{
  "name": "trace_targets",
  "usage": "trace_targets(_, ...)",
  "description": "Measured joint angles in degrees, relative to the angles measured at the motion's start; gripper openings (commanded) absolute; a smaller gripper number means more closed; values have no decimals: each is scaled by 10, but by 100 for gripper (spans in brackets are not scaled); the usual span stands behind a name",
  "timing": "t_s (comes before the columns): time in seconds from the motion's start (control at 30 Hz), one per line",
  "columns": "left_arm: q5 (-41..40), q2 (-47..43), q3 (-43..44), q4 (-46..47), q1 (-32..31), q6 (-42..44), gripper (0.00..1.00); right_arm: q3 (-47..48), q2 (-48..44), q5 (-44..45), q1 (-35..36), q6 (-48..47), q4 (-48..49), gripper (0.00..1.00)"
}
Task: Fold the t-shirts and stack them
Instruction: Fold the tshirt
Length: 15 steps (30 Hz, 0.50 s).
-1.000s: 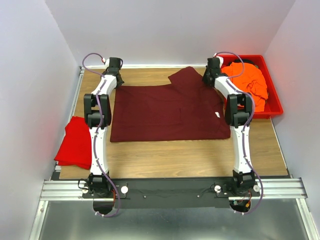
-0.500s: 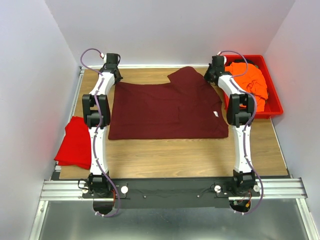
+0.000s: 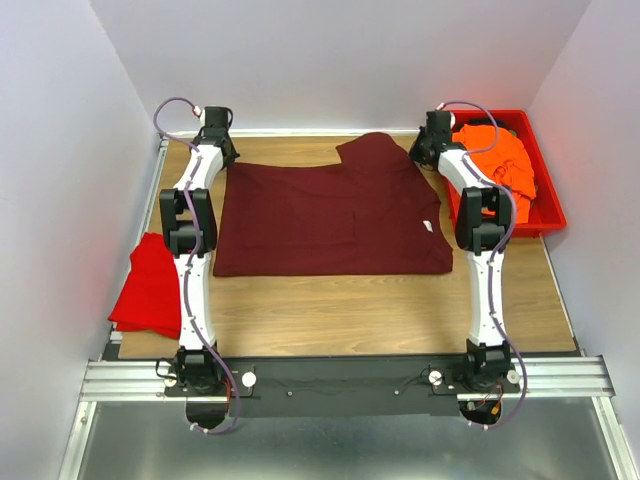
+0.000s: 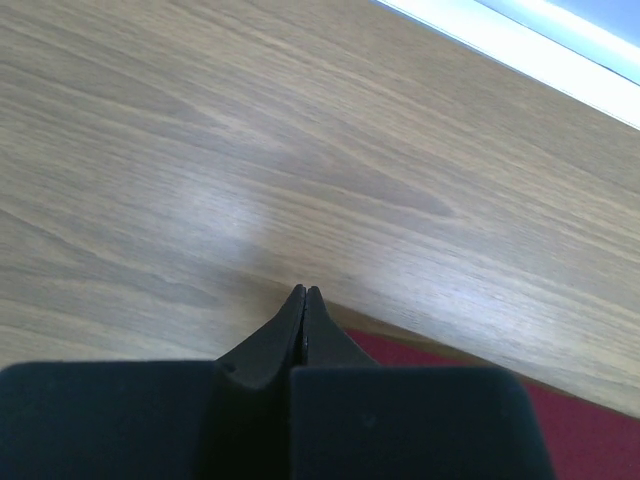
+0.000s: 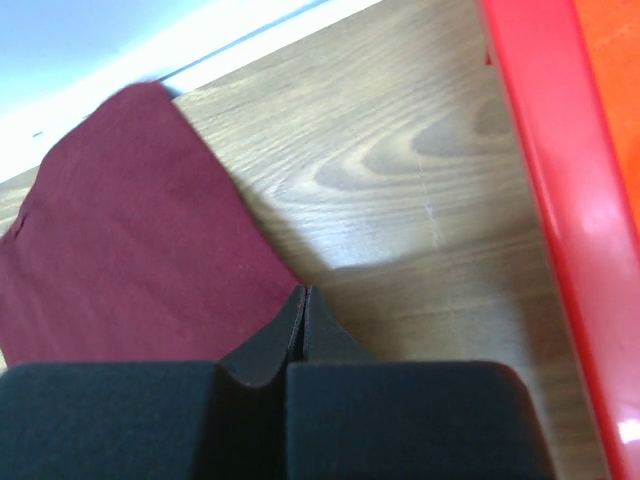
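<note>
At the far edge of the table (image 3: 350,305), my left gripper (image 4: 304,292) is pressed fully closed, its tips at the far left corner of the dark maroon t-shirt (image 3: 330,215). My right gripper (image 5: 303,292) is closed the same way at that shirt's far right edge. Whether either pinches cloth I cannot tell. The shirt lies spread flat mid-table. An orange t-shirt (image 3: 495,155) is heaped in the red bin (image 3: 548,215), and a red t-shirt (image 3: 150,285) lies at the table's left edge.
</note>
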Motion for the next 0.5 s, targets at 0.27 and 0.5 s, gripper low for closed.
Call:
trace_targets(0.27,8,-1,-27,13,12,0,0,-46,-42,0,-5,3,0,0)
trace_targets(0.5,14,-10,-42,18,14,0,0,-63,-68,-1,-6,5,1,0)
